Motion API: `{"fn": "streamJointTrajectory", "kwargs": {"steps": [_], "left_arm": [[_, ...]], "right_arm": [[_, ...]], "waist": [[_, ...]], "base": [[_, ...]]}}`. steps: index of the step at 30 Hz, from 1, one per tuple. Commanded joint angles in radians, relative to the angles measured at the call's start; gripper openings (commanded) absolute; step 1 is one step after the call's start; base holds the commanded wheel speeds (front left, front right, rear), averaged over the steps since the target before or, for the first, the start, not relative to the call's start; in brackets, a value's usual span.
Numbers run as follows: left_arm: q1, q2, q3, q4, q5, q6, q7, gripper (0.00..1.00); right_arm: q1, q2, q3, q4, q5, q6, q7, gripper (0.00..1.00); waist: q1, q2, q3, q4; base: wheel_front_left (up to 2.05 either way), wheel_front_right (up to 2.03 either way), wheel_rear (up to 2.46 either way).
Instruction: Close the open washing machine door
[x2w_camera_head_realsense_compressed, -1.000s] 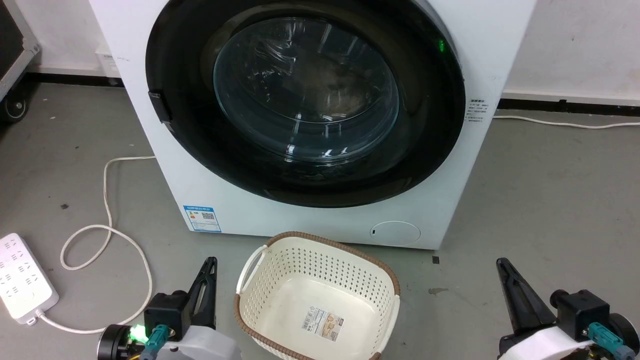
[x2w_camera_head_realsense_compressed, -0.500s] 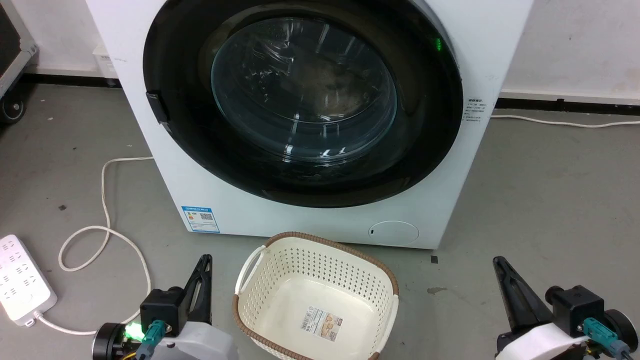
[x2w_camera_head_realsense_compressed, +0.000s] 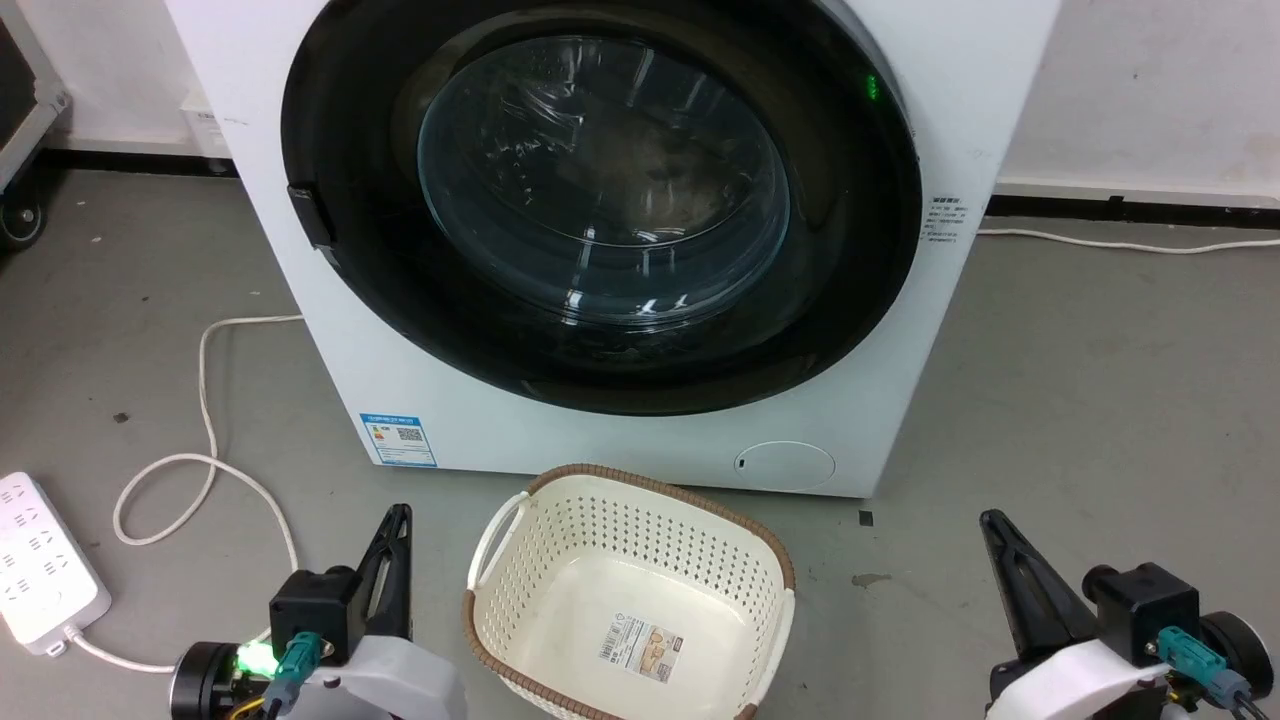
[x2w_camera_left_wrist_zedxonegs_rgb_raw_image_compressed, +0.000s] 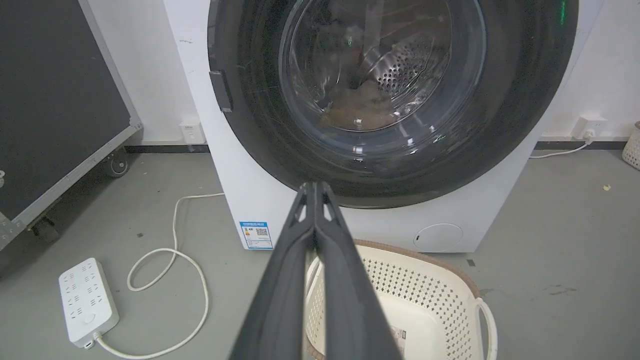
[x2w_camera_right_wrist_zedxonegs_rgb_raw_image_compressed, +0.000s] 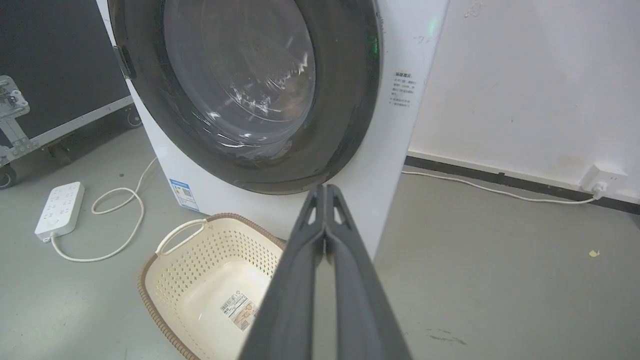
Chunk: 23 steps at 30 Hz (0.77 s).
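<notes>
Looking down from the head camera, you see the door (x2w_camera_head_realsense_compressed: 600, 200) lying flat against the front of the white machine (x2w_camera_head_realsense_compressed: 450, 400). Its black ring covers most of that face, and the glass bowl bulges from the middle. Its rim sits flush with the panel as far round as the view reaches. A small dark latch (x2w_camera_head_realsense_compressed: 312, 215) sits on the door's left edge, and a green light (x2w_camera_head_realsense_compressed: 872, 87) glows at its upper right. Through the glass, your left wrist view shows the steel drum (x2w_camera_left_wrist_zedxonegs_rgb_raw_image_compressed: 400, 70) with something brownish low inside it.

Your left gripper (x2w_camera_head_realsense_compressed: 397, 515) hangs at the lower left with its fingers pressed together on nothing, pointing up toward the machine and well apart from the door. Your right gripper (x2w_camera_head_realsense_compressed: 988, 520) hangs at the lower right in the same way, jaws closed and empty. In each wrist view the fingers meet at the tips.

Between the grippers a cream basket (x2w_camera_head_realsense_compressed: 660, 478) with a brown rim stands on the grey floor (x2w_camera_head_realsense_compressed: 1100, 400), just in front of the machine and below the door, with a paper label on its bottom. To your left a white power strip (x2w_camera_head_realsense_compressed: 45, 560) lies on the floor, and its cable (x2w_camera_head_realsense_compressed: 205, 400) loops toward the machine. A blue sticker (x2w_camera_head_realsense_compressed: 398, 440) marks the machine's lower left corner, and a round flap (x2w_camera_head_realsense_compressed: 785, 465) sits at its lower right. A black case (x2w_camera_left_wrist_zedxonegs_rgb_raw_image_compressed: 55, 100) on wheels stands left of the machine.
</notes>
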Motion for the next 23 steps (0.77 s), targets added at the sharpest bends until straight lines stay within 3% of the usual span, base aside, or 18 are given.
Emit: {"fn": "streamJointTrajectory", "kwargs": {"steps": [1,23], "left_arm": [[-0.004,-0.001,0.003,-0.008,0.01,0.006,0.005,0.0],[-0.005,-0.003,0.023,-0.036,0.024,0.01,0.044,0.0]], "right_arm": [[-0.018,0.007,0.002,-0.008,-0.009,-0.001,0.006,0.0],[-0.026,0.01,0.009,-0.026,-0.026,-0.001,0.045,0.0]], "waist": [[0.0,0.0,0.0,0.0],[0.0,0.0,0.0,-0.006]], "base": [[0.0,0.0,0.0],[0.0,0.0,0.0]]}}
